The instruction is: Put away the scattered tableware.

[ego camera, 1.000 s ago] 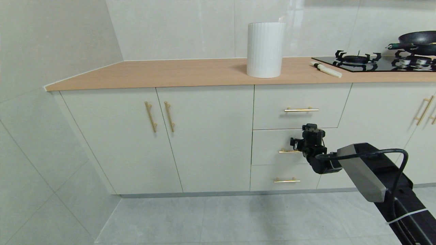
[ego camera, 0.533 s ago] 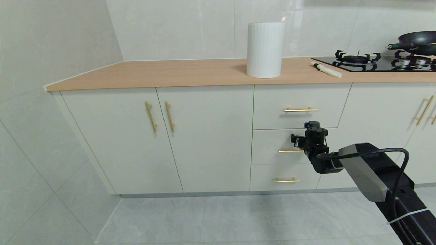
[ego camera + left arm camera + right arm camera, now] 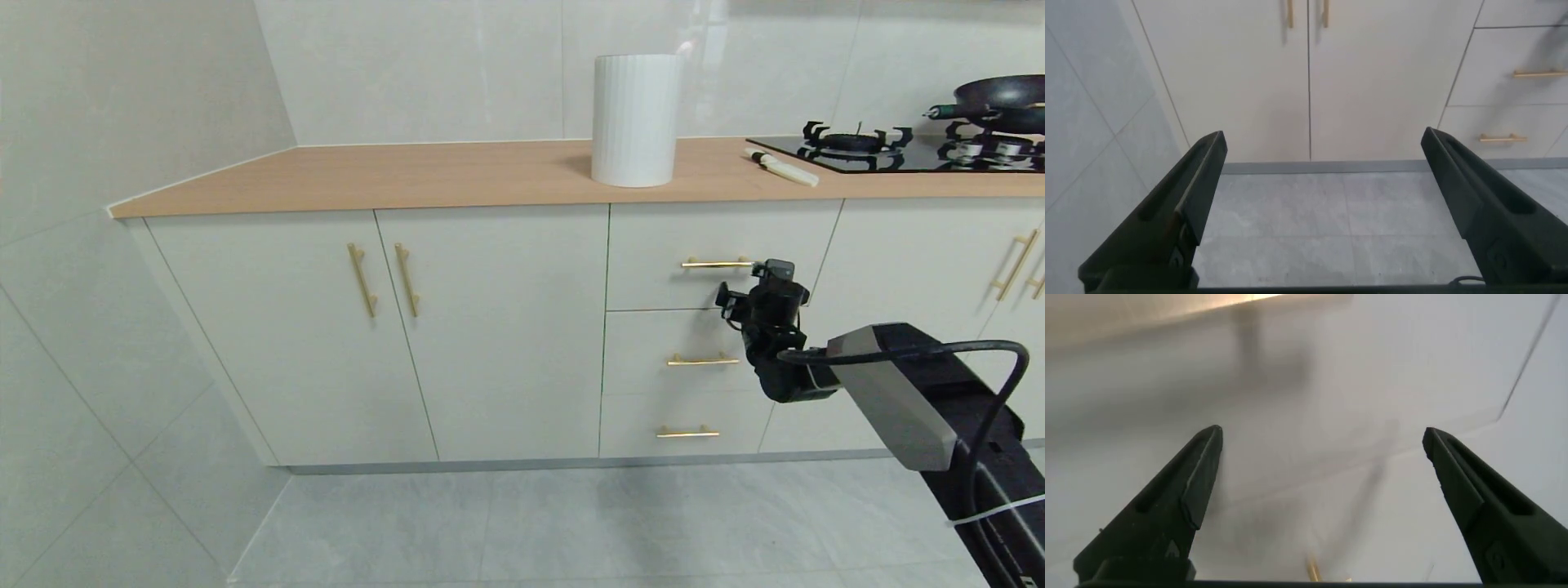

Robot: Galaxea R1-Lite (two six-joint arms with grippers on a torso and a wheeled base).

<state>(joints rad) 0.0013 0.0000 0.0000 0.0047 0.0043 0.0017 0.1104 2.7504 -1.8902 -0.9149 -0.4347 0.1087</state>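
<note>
Tableware [image 3: 781, 167] on countertop [image 3: 449, 175]; right tool [image 3: 1321, 439] below, agape.

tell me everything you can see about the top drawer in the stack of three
The top drawer has a flat, cream-white matte front with one slim gold bar handle mounted level across it. It looks shut, flush with the fronts beside it. It sits directly under the wooden counter, above two shallower drawers. The right gripper, open, is at the handle's right end; contact cannot be told.
</note>
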